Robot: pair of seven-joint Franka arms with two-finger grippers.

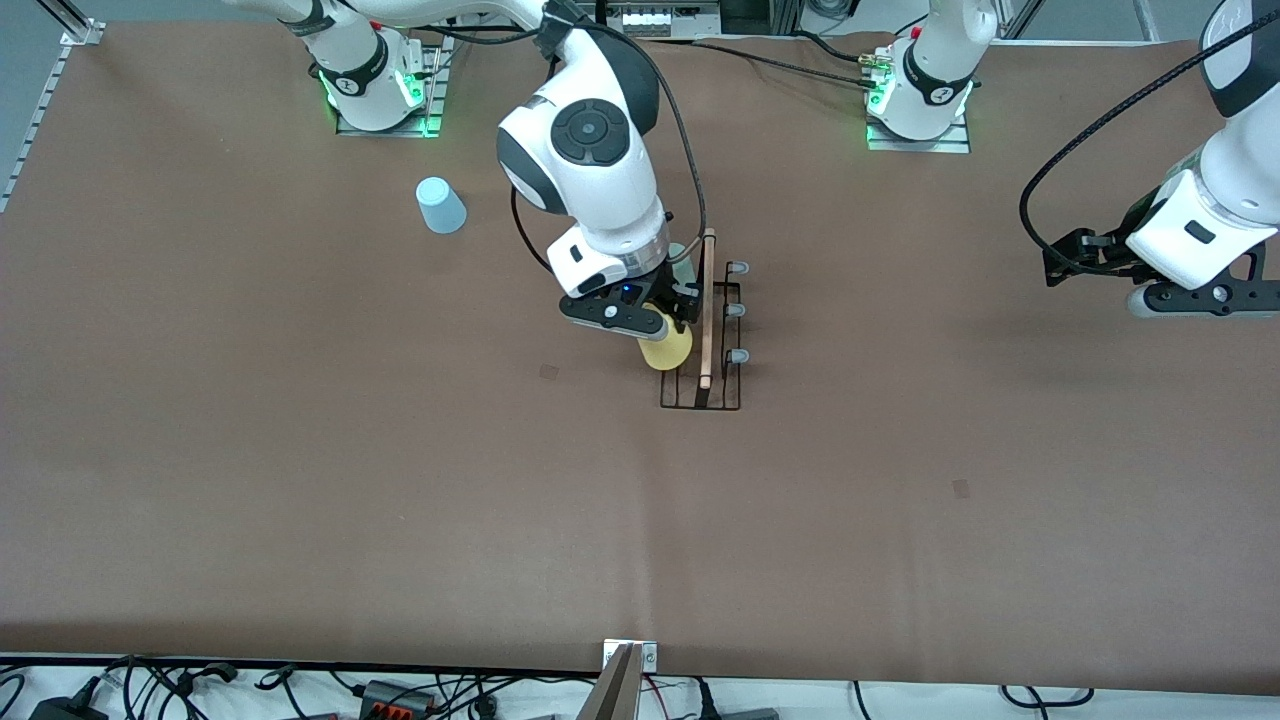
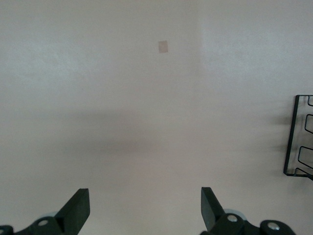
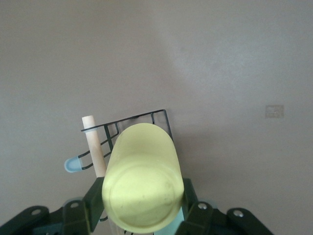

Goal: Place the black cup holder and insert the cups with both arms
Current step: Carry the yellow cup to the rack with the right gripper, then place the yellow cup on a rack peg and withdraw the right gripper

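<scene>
We saw the rack (image 1: 703,340) standing upright at the middle of the table (image 1: 300,480), its pegs free for cups to be slipped over. The right gripper (image 1: 655,320) hovered over the side of the rack toward the right arm's end, jaws closed on the yellow cup (image 1: 667,350), which we judged was being lined up with a peg. A pale green cup (image 1: 681,262) seemed already seated beside it. The blue cup (image 1: 440,205) stood upside down near the right arm's base, farther from the front camera than the rack. The left gripper (image 2: 145,208) waited over bare table, jaws wide and empty. We could read no labels or writing.
</scene>
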